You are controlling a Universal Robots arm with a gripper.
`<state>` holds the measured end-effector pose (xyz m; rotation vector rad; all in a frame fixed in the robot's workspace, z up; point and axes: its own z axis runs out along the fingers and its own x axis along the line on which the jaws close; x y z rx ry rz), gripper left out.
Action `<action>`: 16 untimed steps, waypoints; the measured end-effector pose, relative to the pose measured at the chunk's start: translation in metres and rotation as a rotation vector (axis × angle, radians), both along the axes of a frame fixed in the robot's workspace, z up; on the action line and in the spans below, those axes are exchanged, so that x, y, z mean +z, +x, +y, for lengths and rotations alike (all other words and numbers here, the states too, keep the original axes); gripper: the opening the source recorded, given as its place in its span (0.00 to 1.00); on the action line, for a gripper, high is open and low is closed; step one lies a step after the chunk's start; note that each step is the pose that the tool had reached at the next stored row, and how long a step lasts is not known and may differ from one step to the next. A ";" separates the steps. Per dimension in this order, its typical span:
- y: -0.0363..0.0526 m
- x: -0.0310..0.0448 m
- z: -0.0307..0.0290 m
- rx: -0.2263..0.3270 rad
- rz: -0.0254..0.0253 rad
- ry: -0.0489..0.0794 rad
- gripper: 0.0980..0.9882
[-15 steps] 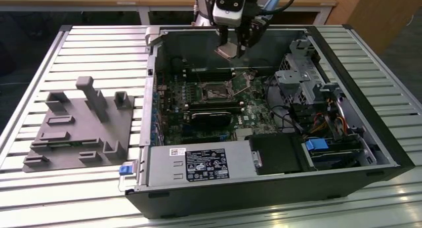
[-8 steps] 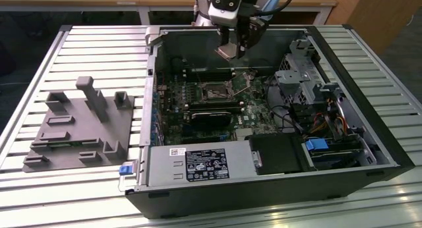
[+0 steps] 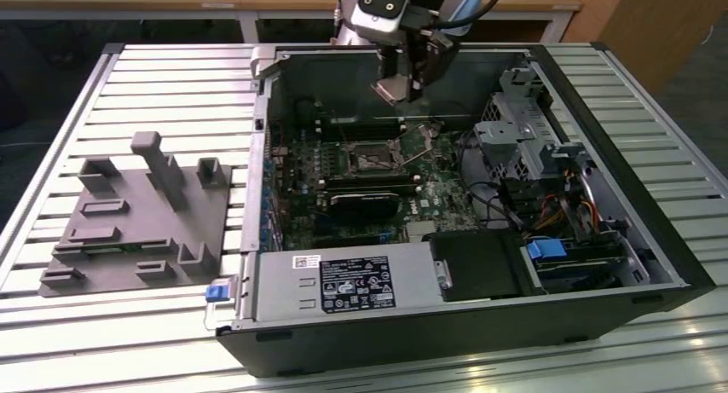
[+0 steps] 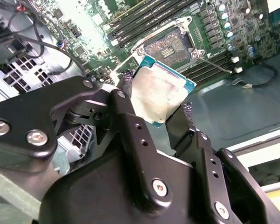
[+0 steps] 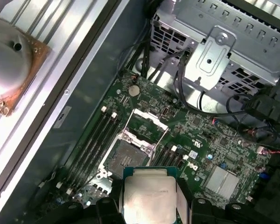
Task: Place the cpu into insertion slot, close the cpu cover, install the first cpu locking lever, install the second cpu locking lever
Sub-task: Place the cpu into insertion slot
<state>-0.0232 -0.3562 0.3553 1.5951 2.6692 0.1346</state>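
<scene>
My gripper (image 3: 401,88) hangs over the open computer case and is shut on the cpu (image 4: 161,95), a small square chip with a silvery top, pinched by two opposite edges. In the first wrist view the cpu (image 5: 148,196) sits between the black fingers (image 5: 113,203), a little above and short of the insertion slot (image 5: 123,161). The slot (image 3: 370,158) lies bare on the green motherboard. The cpu cover (image 5: 151,118), a thin metal frame, stands flipped up behind the slot. A thin locking lever (image 4: 215,63) sticks out unlatched beside the slot (image 4: 170,44).
A grey fixture plate (image 3: 136,214) with upright blocks lies on the slatted table at the exterior view's left. Inside the case are a silver power supply (image 3: 341,282), a metal drive cage (image 3: 523,129), loose cables (image 3: 551,210) and memory slots (image 5: 91,142).
</scene>
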 end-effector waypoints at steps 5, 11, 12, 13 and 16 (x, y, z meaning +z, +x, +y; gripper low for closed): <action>0.0000 -0.0016 0.0004 -0.036 0.0000 0.000 0.49; 0.0000 -0.0067 0.0015 -0.083 -0.0001 0.000 0.49; 0.0000 -0.0077 0.0015 -0.101 0.0000 0.000 0.49; 0.0000 -0.0087 0.0015 -0.119 0.0000 0.000 0.49; 0.0000 -0.0114 0.0015 -0.174 0.0000 0.000 0.49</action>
